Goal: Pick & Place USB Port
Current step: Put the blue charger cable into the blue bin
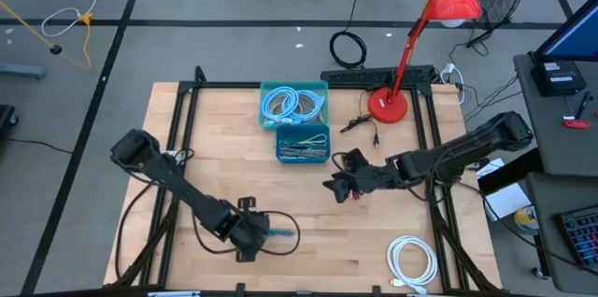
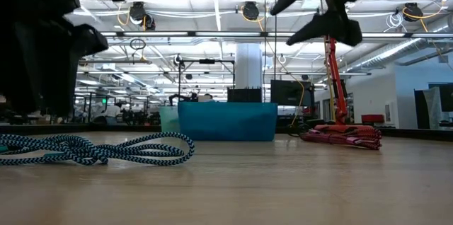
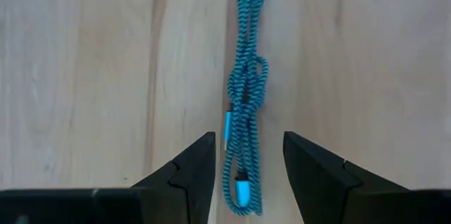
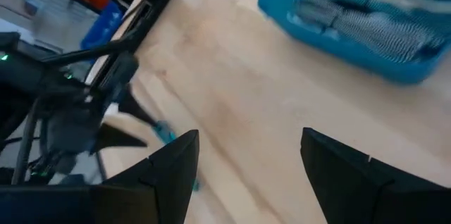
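Wooden table (image 1: 308,232), overhead: the left gripper (image 1: 254,233) hangs low at the near edge over the blue braided USB cable (image 3: 243,122), its fingers (image 3: 194,171) parted to either side of the cable without touching it. The right gripper (image 1: 338,188) hovers mid-table with its fingers spread wide and empty, near two blue bins (image 1: 297,121) whose coiled contents are hard to make out. In the low view both arms are dark shapes cut off by the upper edge.
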